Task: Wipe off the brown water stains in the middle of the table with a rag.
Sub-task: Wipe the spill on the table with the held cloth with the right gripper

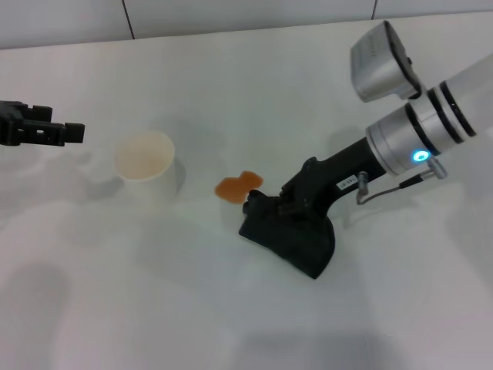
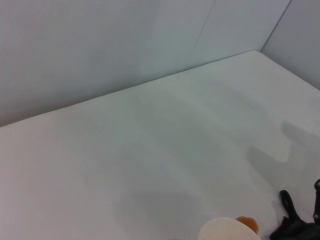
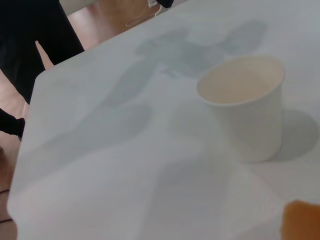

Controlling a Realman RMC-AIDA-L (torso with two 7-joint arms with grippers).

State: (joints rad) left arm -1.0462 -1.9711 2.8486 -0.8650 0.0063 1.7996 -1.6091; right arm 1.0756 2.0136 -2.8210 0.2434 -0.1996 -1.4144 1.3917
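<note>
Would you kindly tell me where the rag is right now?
In the head view, the rag lies right of centre on the table, under the right claw, just right of the stain.

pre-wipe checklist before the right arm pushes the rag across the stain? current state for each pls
1. Rag in hand: cannot tell. The right gripper is down on the black rag, which is bunched under it on the table; whether the fingers are clamped, I cannot tell.
2. Stain located: ok. The brown water stains lie just ahead of the rag's front edge, not yet covered.
3. Rag-to-stain contact: not ok. A small strip of white table shows between them.
4. Paper cup clear of the wipe path: cannot tell. It stands upright beyond the stain, on the side the rag would be pushed toward.
5. Left gripper out of the way: ok. It is at the far left edge.
</note>
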